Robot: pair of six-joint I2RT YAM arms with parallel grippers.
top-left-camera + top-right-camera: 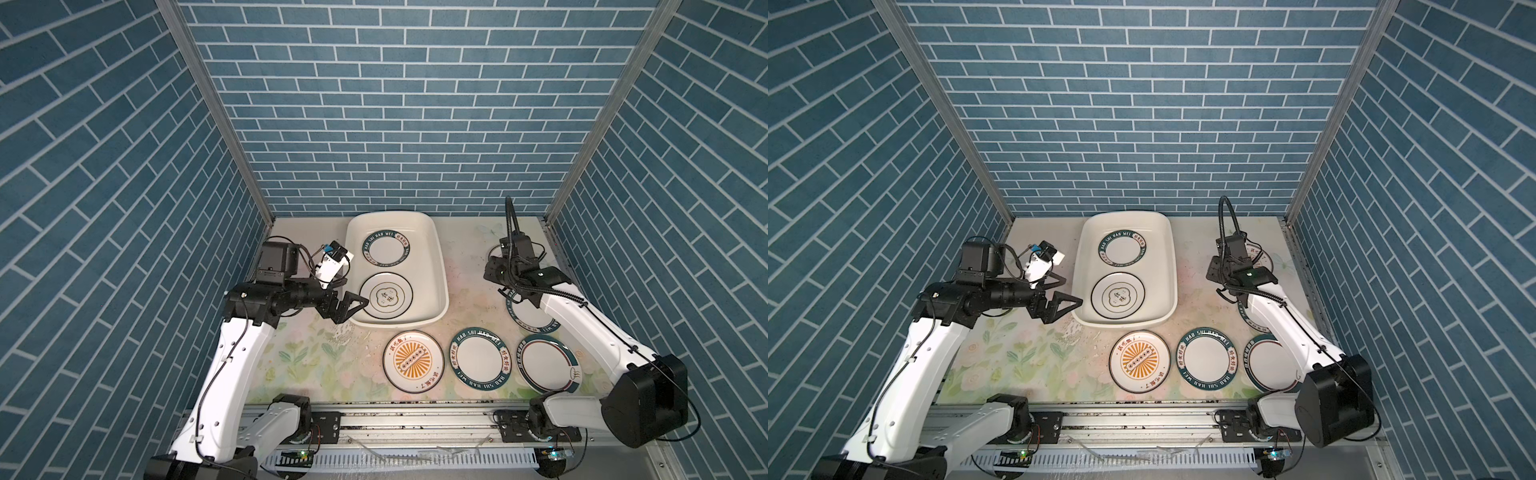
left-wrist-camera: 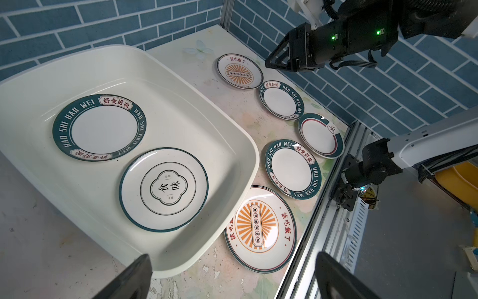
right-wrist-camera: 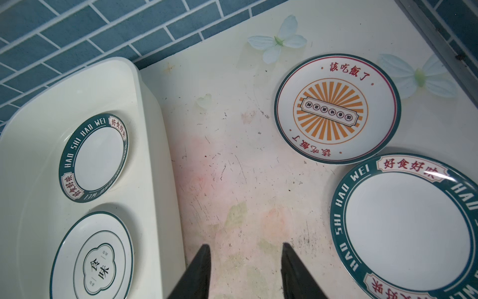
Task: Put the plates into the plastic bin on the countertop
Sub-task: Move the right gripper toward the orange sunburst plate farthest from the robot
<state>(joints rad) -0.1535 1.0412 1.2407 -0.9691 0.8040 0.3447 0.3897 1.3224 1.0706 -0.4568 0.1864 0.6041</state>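
The cream plastic bin point(image 1: 399, 323) stands at the back middle of the flowered countertop point(image 1: 299, 357). Two plates lie flat in it: a teal lettered one point(image 1: 385, 248) and a cloud-emblem one point(image 1: 385, 297). In front lie a sunburst plate point(image 1: 413, 361), a lettered plate point(image 1: 478, 359) and a teal-rimmed plate point(image 1: 546, 363). Another lettered plate point(image 1: 530, 318) is partly under the right arm. A second sunburst plate point(image 3: 336, 108) lies at the back right. My left gripper point(image 1: 353, 293) is open and empty at the bin's left near corner. My right gripper point(image 3: 245, 245) is open over bare countertop.
A grey metal rail point(image 1: 415, 415) runs along the front edge. Blue brick walls point(image 1: 395, 124) close in the back and both sides. The right arm's forearm point(image 1: 582, 320) reaches over the plates on the right.
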